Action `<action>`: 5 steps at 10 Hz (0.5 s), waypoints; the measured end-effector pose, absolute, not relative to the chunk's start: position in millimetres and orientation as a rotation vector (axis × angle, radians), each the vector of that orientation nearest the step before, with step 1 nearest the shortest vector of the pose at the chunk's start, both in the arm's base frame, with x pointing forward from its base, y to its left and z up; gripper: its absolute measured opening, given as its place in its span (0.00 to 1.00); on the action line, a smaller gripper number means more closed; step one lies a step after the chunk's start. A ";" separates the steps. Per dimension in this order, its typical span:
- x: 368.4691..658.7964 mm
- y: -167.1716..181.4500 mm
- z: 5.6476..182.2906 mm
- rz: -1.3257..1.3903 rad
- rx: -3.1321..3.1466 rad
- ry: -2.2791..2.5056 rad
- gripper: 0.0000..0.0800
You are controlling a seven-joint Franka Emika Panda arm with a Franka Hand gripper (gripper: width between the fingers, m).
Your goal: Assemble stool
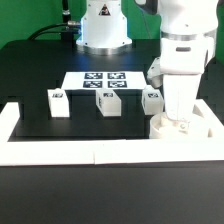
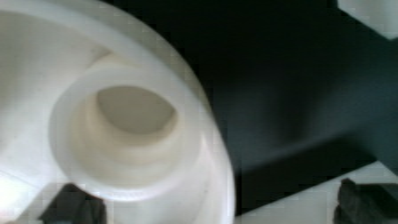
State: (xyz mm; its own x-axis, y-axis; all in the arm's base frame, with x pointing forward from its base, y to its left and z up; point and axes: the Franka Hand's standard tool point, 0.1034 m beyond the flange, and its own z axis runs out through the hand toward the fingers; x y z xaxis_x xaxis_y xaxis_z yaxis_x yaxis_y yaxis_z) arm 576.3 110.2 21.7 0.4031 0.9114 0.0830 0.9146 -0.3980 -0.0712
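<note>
Nearest the camera in the exterior view, the white border rail [image 1: 60, 152] runs along the front edge of the black bench [image 1: 40, 70] and turns up the exterior view's left side. Just behind it, toward the exterior view's right, the round stool seat [image 1: 200, 127] lies flat on the bench, in the corner by the rail.

The hand [image 1: 178, 108] is directly above the seat, pointing straight down, so low that its tips are level with the disc. The seat is a disc with no long axis to line up with; what matters is the rim. In the wrist view the hand [image 2: 217, 204] is spread. One dark fingertip [image 2: 71, 205] sits over the seat's white face, and the other fingertip [image 2: 365, 200] is outside it over the white border rail, so the rim runs between them. Neither pad seems to press the plastic, though the blur leaves that uncertain. A round socket [image 2: 121, 110] opens upward just inside the rim, close ahead of the fingers.

I judge that the coming move is a pinch on the rim. The seat is already under and between the fingers, not off to one side.

Farther back, three leg blocks stand in a row, well apart from each other. The right leg block [image 1: 152, 100] is just beside the hand, then come the middle leg block [image 1: 107, 102] and the left leg block [image 1: 57, 102]. Behind them lies the marker board [image 1: 105, 82], and behind that the arm's base [image 1: 103, 25].
</note>
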 end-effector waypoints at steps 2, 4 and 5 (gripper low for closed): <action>575.6 100.7 55.3 -0.026 -2.608 -1.595 0.81; 569.5 91.9 65.1 0.007 -2.674 -1.493 0.81; 566.0 92.4 62.6 0.036 -2.723 -1.389 0.81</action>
